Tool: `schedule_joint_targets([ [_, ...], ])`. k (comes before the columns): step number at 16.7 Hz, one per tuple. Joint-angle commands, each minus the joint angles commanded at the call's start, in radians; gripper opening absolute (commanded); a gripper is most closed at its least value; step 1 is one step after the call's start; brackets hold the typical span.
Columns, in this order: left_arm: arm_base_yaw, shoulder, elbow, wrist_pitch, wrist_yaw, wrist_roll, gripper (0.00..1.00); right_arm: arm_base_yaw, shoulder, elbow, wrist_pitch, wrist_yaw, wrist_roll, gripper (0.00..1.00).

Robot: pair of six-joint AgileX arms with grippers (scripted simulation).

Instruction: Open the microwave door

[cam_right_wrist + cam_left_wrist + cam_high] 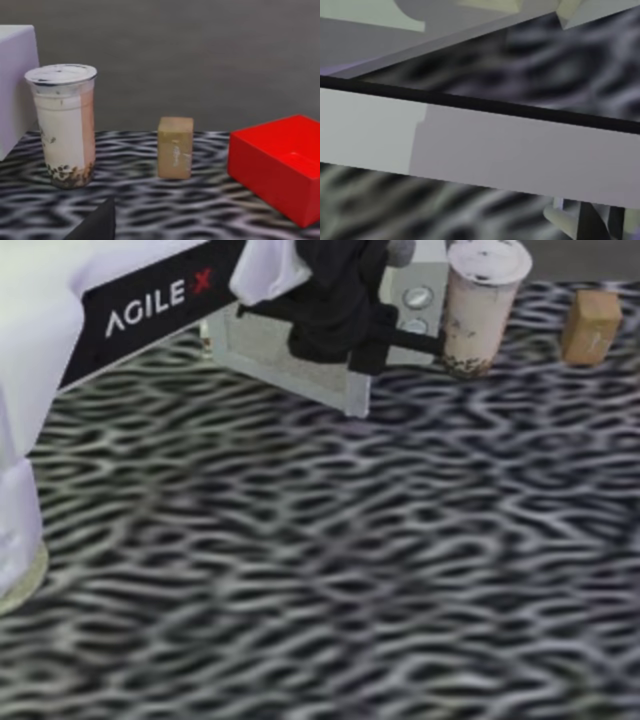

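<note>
At the far edge of the table, left of centre: the microwave [415, 285] stands here, its knob strip facing the camera side, two round knobs [418, 298] showing.
Door position: the microwave door [290, 360] stands swung out from the body at an angle over the patterned table [320, 570], its free end toward the table's middle, so I read it as partly open.
Left arm pose: my left arm [150, 300] reaches from the left side diagonally across to the microwave front, white links with a black branded band, wrist bent over the door's upper edge.
Left gripper: the left gripper [385, 340] sits above the door's free end, close beside the knob strip; I cannot tell from these views how its fingers stand or whether they touch the door.
Left wrist view: a pale flat panel with a dark edge [520, 150] crosses the frame close up, patterned table beyond it; I take it for the door but cannot confirm.
Right arm: out of the top view; parked.
Right wrist view: a speckled cup [64, 125] beside the microwave's white side, a tan block [175, 147] near it, a red box [280, 165] farther off.
Cup position: just right of the microwave.
</note>
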Motion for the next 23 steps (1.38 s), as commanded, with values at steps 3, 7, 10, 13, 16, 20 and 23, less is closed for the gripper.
schedule_joint_targets([
  [3,0.0,0.0,0.0,0.0,0.0,0.0,0.0,0.0,0.0,0.0,0.0,0.0,0.0,1.0],
  [7,0.0,0.0,0.0,0.0,0.0,0.0,0.0,0.0,0.0,0.0,0.0,0.0,0.0,1.0],
  [10,-0.007,0.003,-0.002,0.0,0.007,-0.004,0.0,0.0,0.0,0.0,0.0,0.0,0.0,1.0],
  [13,0.0,-0.022,-0.036,0.018,0.021,0.026,0.0,0.0,0.0,0.0,0.0,0.0,0.0,1.0],
  [16,0.016,-0.07,-0.109,0.049,0.05,0.087,0.0,0.0,0.0,0.0,0.0,0.0,0.0,1.0],
  [20,0.025,-0.095,-0.147,0.065,0.066,0.118,0.0,0.0,0.0,0.0,0.0,0.0,0.0,1.0],
  [23,0.025,-0.095,-0.147,0.065,0.066,0.118,0.0,0.0,0.0,0.0,0.0,0.0,0.0,1.0],
])
